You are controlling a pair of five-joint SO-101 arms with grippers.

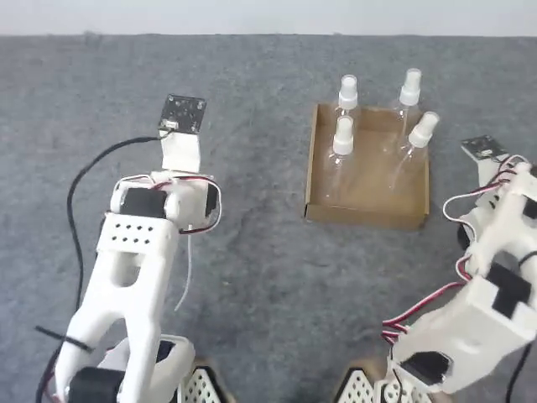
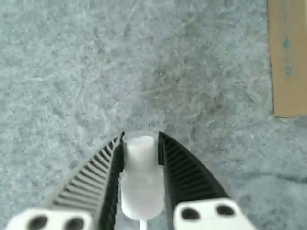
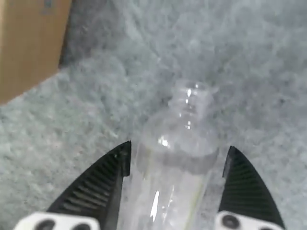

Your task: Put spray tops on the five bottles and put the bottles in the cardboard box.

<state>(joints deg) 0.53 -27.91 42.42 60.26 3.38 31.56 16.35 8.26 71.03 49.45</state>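
Currently left tool [image 2: 140, 137] is clamping a spray top [image 2: 141, 187], right tool [image 3: 180, 148] closing on an uncapped bottle [image 3: 184, 127]; four capped bottles [image 1: 343, 144] are standing in the box [image 1: 369, 212].

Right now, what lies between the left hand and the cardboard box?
Bare grey carpet between left hand and cardboard box, per left wrist and high views.

Fuzzy cloth, dull card, clear and white plastic.

The bench [image 1: 268, 260] is covered in matt grey felt-like cloth with a rough, fibrous nap. The cardboard box [image 1: 367, 215] is plain brown card, dull and uncoated. The capped bottles [image 1: 340, 175] in it and the uncapped bottle [image 3: 184, 139] between the right claw's fingers are clear glossy plastic with bright glints. The spray top [image 2: 140, 177] in the left claw [image 2: 140, 138] is smooth white plastic. Both claws have matt black ribbed faces on white plastic mounts.
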